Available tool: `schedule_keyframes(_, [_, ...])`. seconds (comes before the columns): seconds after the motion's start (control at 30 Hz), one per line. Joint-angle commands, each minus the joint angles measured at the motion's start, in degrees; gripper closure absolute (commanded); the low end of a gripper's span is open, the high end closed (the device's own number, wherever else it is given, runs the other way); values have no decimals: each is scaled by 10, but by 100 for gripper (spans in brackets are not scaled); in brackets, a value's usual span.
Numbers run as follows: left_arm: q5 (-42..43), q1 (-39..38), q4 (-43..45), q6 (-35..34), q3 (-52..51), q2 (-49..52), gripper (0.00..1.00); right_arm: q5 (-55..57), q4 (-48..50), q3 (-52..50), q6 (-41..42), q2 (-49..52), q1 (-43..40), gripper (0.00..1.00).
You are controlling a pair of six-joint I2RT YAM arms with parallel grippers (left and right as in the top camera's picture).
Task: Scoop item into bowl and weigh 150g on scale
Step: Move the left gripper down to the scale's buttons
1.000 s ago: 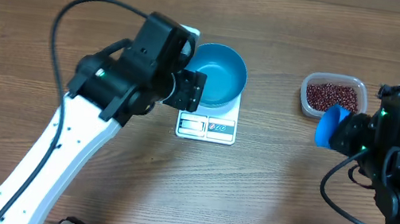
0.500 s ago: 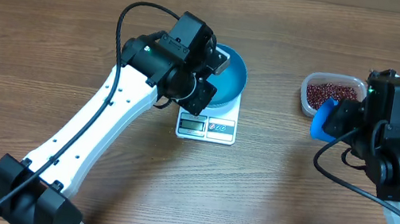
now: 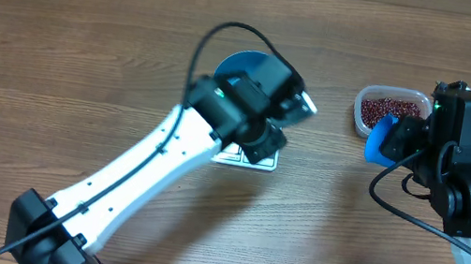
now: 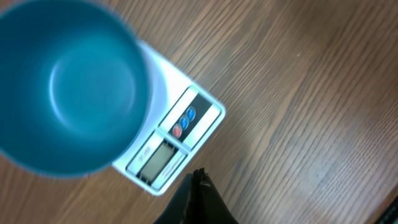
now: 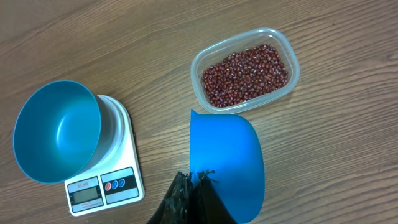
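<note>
here, white scale (image 5: 118, 162), print too small

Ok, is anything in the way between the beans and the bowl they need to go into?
Yes. The left arm hangs over the scale and the right side of the bowl, facing the tub of beans. The table between tub and scale is bare, and the tub has no lid.

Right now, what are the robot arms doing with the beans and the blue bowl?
The right hand grips a blue scoop, empty, near the clear tub of red-brown beans. The teal bowl sits empty on the white scale. The left hand hangs shut near the scale, holding nothing. No beans are in the bowl yet.
</note>
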Motion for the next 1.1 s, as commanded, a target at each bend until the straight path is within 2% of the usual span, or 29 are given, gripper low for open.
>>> schedule_keyframes(0.0, [-43,-24,11,-2,-2,-2,96,-2,5,17,3,-2,-3,96])
schedule_keyframes(0.27, [-17,-27,112,-28,-73,-5,96,-2,4,17,1,-2,-3,96])
schedule_keyframes(0.53, [-5,-35,267,-68,-241,-30,96,-2,14,17,-16,-2,-3,96])
schedule_keyframes(1.07, [-10,-32,358,-57,-334,-30,96,-13,20,17,-13,-2,-3,96])
